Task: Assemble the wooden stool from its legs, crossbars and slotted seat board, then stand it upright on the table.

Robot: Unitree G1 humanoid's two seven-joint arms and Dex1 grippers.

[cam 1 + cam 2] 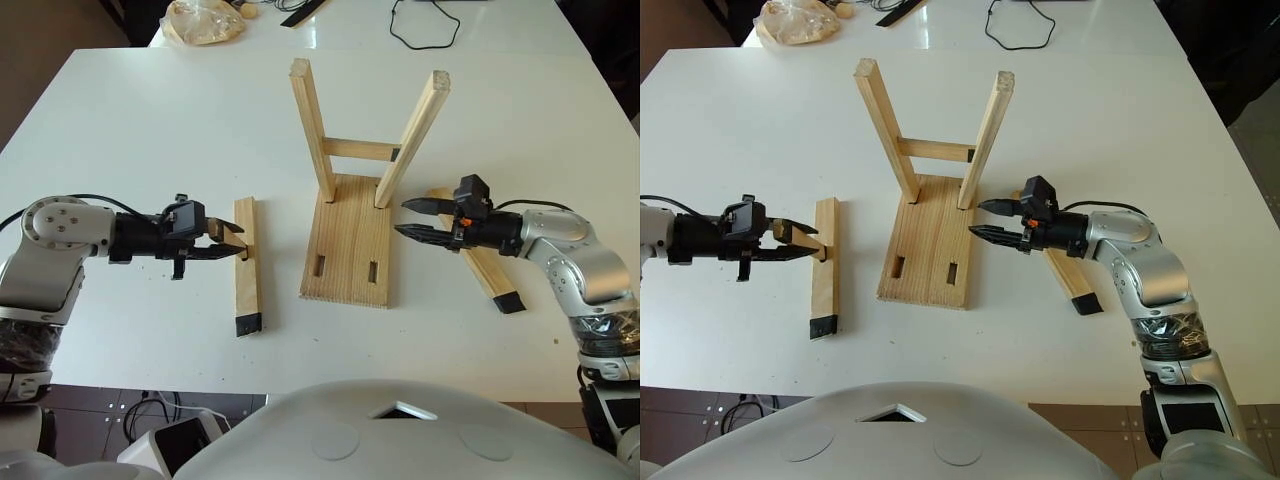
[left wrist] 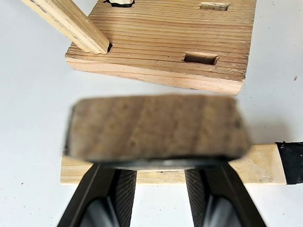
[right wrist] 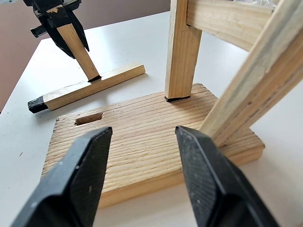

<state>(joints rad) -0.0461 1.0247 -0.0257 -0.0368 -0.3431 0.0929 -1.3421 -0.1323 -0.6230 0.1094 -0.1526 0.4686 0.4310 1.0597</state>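
L gripper (image 1: pixel 236 244) clamped on crossbar (image 3: pixel 80 53) of flat-lying leg (image 1: pixel 247 275), R gripper (image 1: pixel 400 218) partly open beside seat board (image 1: pixel 345 255), white table (image 1: pixel 150 130).

Seat board (image 1: pixel 348 240): pale bare wood, ridged grain, matt. Table (image 1: pixel 150 130) smooth white, slightly glossy. Right gripper (image 3: pixel 142 137) pads (image 3: pixel 203 189) black, matt, finely ribbed.
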